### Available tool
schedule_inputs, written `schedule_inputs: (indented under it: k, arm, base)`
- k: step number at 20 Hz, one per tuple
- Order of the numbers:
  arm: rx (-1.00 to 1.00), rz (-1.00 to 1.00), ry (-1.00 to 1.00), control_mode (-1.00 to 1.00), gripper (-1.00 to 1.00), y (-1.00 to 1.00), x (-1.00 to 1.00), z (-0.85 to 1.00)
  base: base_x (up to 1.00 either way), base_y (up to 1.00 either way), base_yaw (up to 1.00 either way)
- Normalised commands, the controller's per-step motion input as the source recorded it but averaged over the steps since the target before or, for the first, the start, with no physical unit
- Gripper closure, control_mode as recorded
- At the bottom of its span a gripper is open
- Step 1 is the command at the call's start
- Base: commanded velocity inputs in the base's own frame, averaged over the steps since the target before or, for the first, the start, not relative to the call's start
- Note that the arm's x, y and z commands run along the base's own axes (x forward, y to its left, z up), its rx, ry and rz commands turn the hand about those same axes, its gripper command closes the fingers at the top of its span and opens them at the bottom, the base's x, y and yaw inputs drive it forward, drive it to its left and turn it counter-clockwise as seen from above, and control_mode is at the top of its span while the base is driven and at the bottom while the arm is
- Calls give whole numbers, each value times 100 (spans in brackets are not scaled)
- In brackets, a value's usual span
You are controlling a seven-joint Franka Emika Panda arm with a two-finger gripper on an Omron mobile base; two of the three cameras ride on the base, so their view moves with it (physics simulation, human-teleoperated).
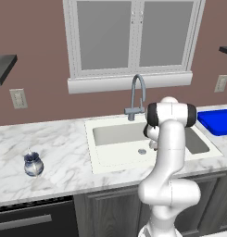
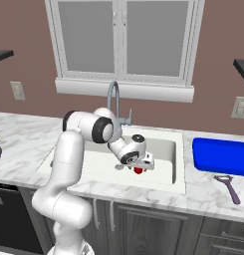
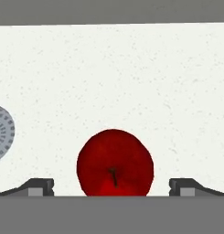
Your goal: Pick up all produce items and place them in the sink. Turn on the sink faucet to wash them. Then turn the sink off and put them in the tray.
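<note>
A wide rectangular white sink basin [image 2: 166,149] set in the marble tabletop [image 1: 59,157] holds a small glossy red fruit [image 3: 115,163], apparently resting on its floor. The fully spread, empty pincer [image 3: 111,188] straddles it; descending straight before closing should centre the grip.

light: even, bright | shadows: faint (rendered) | focus: slightly soft

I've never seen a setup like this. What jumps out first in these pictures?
The white robot arm bends down into the white sink, where a glossy red fruit lies on the basin floor between its open fingers, near the round metal drain. Behind the sink rises a grey gooseneck faucet, and a bright blue tray sits on the marble counter to the right.
</note>
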Motion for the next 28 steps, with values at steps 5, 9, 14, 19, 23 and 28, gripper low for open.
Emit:
schedule_inputs:
  k: [5, 9, 14, 19, 23, 28]
  arm:
    - [0, 0, 0, -100, -100, 0, 2, -13]
    - [0, 0, 0, -100, -100, 0, 2, -16]
    - [0, 0, 0, -100, 100, 0, 6, -21]
    - [0, 0, -1, -100, 100, 0, 1, -4]
    - [0, 0, 0, -100, 100, 0, 0, 0]
    - [-4, -1, -9, -100, 100, 0, -24, 13]
  base:
    - [0, 0, 0]
    - [0, 0, 0]
    - [0, 0, 0]
    - [0, 0, 0]
    - [0, 0, 0]
    - [0, 0, 0]
